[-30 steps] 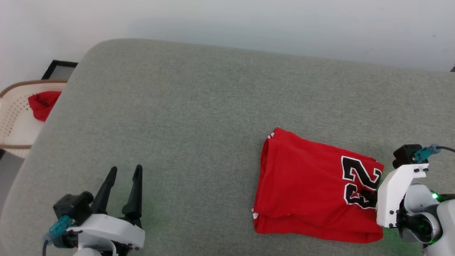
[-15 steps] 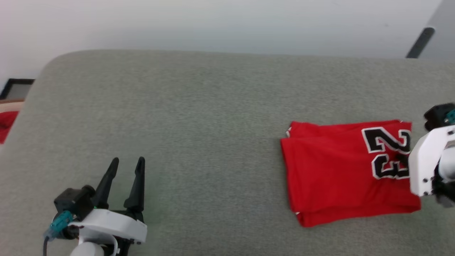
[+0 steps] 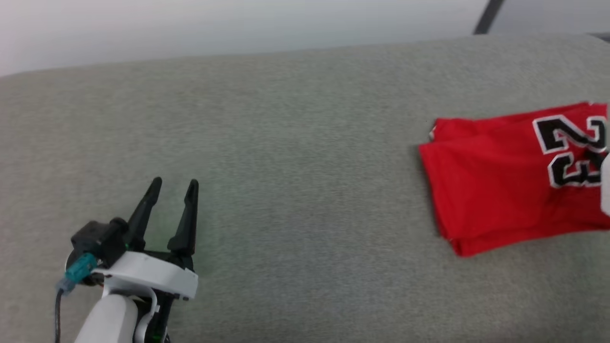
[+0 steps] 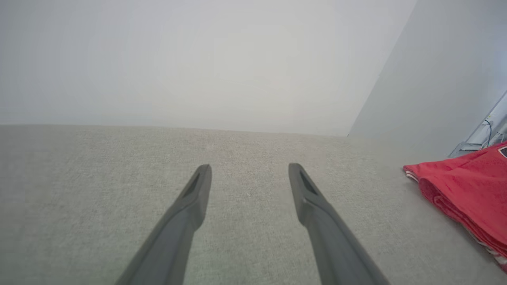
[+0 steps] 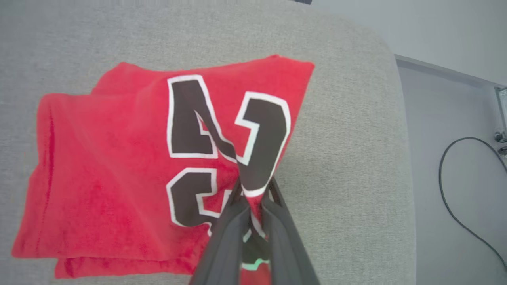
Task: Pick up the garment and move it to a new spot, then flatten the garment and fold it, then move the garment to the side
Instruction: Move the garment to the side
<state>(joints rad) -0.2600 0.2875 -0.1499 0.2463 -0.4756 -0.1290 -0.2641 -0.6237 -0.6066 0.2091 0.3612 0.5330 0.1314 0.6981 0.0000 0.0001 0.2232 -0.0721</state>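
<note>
The garment [image 3: 500,181], a folded red jersey with a black number 23, lies on the grey cushion at the right of the head view. My right gripper [image 5: 255,189] is shut on a pinched ridge of the garment [image 5: 111,166] at the number, near the cushion's right end. A white sliver of the right arm [image 3: 606,186] shows at the frame edge. My left gripper [image 3: 174,183] stands open over bare cushion at the lower left, nothing between its fingers. From the left wrist the gripper [image 4: 249,168] is open, and the garment [image 4: 467,190] lies far to its right.
The grey cushioned surface [image 3: 295,143] spans the view, with a pale wall behind it. Its rounded right end [image 5: 396,118] drops to a grey floor where a black cable [image 5: 451,206] loops. A dark bar [image 3: 482,16] leans at the top right.
The head camera has swung, and the basket at the left has left the picture. The garment, held in my right gripper, has slid right toward the cushion's end and turned. The left gripper stays open.
</note>
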